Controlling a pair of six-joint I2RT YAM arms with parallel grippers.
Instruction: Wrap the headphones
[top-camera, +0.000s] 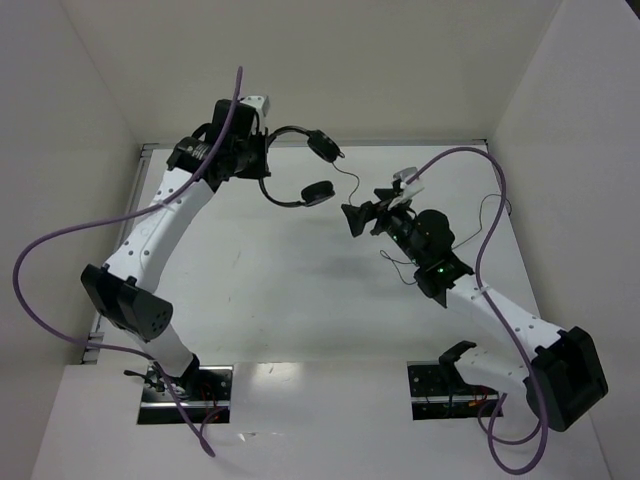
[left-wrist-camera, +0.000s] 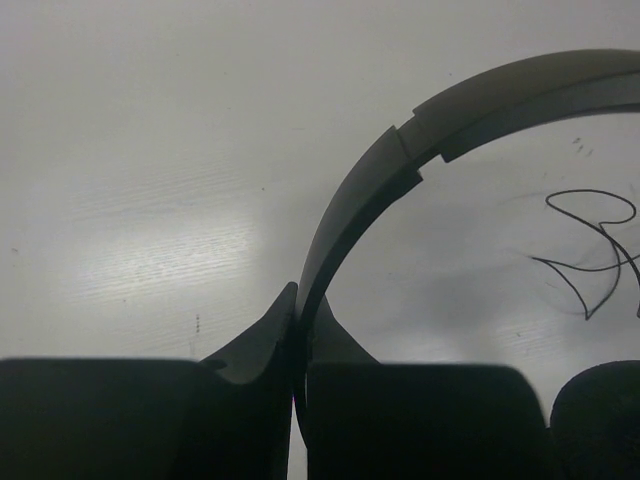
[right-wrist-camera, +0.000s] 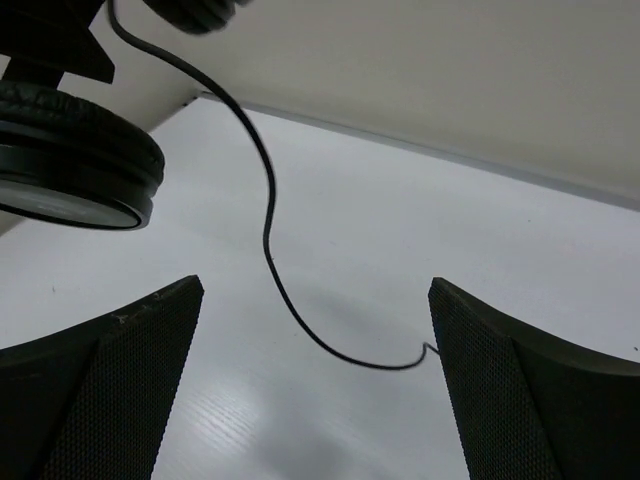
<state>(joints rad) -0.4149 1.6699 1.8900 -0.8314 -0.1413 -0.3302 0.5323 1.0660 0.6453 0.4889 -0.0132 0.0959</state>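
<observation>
The black headphones (top-camera: 300, 165) hang above the far middle of the white table, with one earcup (top-camera: 322, 145) farther back and the other (top-camera: 317, 193) nearer. My left gripper (top-camera: 258, 152) is shut on the thin headband (left-wrist-camera: 360, 200), which is pinched between the jaws in the left wrist view. The thin black cord (top-camera: 352, 180) trails from the headphones toward my right gripper (top-camera: 351, 218). That gripper (right-wrist-camera: 312, 292) is open wide and the cord (right-wrist-camera: 268, 230) runs loose between its fingers, passing out of sight behind the right finger (right-wrist-camera: 500, 400). An earcup (right-wrist-camera: 75, 165) hangs at upper left there.
White enclosure walls (top-camera: 90, 120) stand at the left, back and right. Thick purple robot cables (top-camera: 60, 240) loop beside both arms. More loose cord (top-camera: 400, 265) lies on the table (top-camera: 280, 290) near the right arm. Two mounting plates (top-camera: 185, 395) sit at the near edge.
</observation>
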